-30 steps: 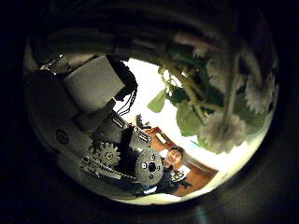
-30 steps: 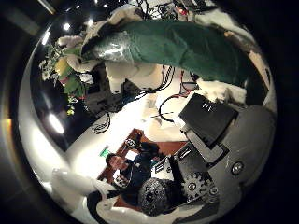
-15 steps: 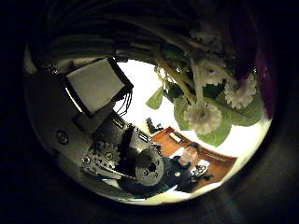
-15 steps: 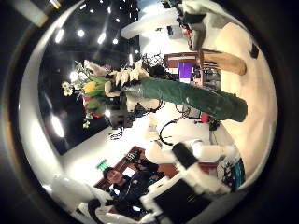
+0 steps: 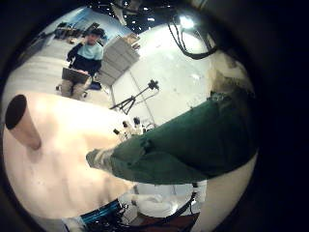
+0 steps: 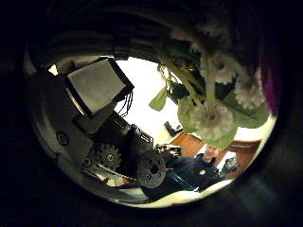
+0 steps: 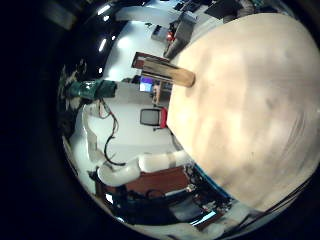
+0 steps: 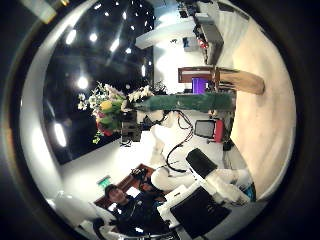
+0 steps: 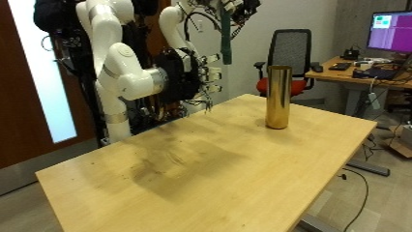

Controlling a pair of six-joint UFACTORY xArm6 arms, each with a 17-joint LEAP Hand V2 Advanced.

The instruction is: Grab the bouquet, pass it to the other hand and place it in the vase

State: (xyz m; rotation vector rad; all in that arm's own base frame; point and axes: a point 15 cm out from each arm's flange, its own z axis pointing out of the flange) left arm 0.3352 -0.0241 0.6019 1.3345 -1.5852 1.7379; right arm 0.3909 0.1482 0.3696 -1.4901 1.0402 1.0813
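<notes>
In the outside view my left hand [image 9: 221, 10] is high above the table's far edge; the bouquet is hard to make out there. The left little finger side palm view shows its green wrap [image 5: 183, 145] close across the palm. The left thumb side palm view shows its white flowers [image 6: 216, 115] beside the curled fingers [image 6: 95, 87]. The right thumb side palm view shows the whole bouquet [image 8: 185, 102] held upright, away from that palm. My right hand [image 9: 193, 79] hangs lower, open and holding nothing. The tall gold vase [image 9: 276, 97] stands upright on the table, also seen in the right little finger side palm view [image 7: 168, 72].
The wooden table [image 9: 219, 169] stretches from the vase toward the camera. An office chair [image 9: 291, 50] and a desk with a monitor [image 9: 389, 31] stand behind the vase. The vase also shows in the left little finger side palm view [image 5: 19, 121].
The green wrap filled the right thumb side palm view a second ago; now the bouquet is far from the right palm. The flowers stay close to the left palm.
</notes>
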